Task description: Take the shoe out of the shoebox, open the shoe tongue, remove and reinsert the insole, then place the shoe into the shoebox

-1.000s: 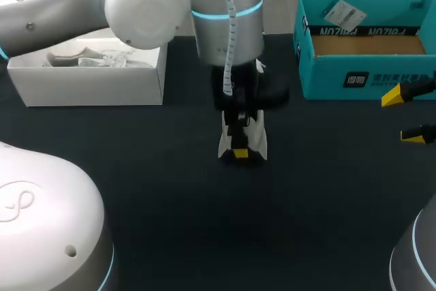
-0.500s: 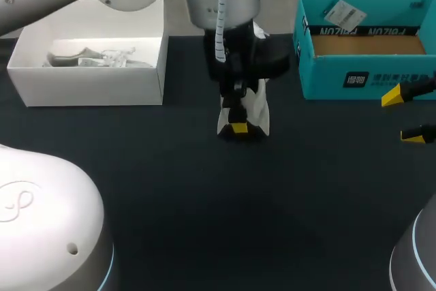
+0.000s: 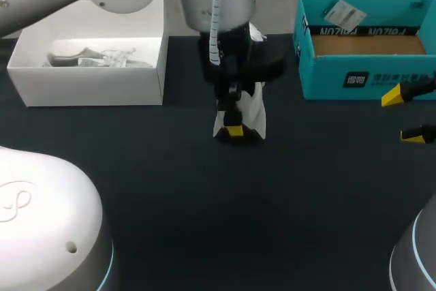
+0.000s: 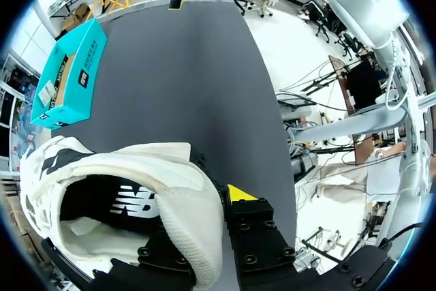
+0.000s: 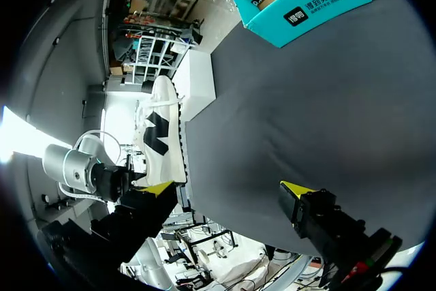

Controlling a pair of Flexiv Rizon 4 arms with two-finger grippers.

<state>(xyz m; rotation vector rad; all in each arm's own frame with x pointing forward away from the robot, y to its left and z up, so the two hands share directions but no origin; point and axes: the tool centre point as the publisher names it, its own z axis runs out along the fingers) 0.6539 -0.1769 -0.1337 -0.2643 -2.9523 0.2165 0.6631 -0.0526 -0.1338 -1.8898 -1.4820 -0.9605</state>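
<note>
**Shoe gripped mid-table, open tabletop on the near side**

The black table top lies bare across its whole near half. There is also a broad bare strip running right from the middle to the right arm.

The left gripper stands in the middle of the table, toward the far side. It is clamped on the collar of the white shoe with black side markings, one finger inside the opening and the yellow-tipped one pressed against the outside. The shoe hangs between the two boxes and touches neither. Its sole is clear of the table. In the head view the left arm's thick body hides much of the shoe.

The right gripper is at the table's right edge, just on the near side of the teal box. Its fingers are spread wide with nothing between them, and it is well apart from the shoe.

At the far left, the white rectangular cardboard box is open at the top and holds crumpled white paper. At the far right, the teal cardboard box is also open. It shows a brown inner floor and a small white tag lying by its far wall.
</note>
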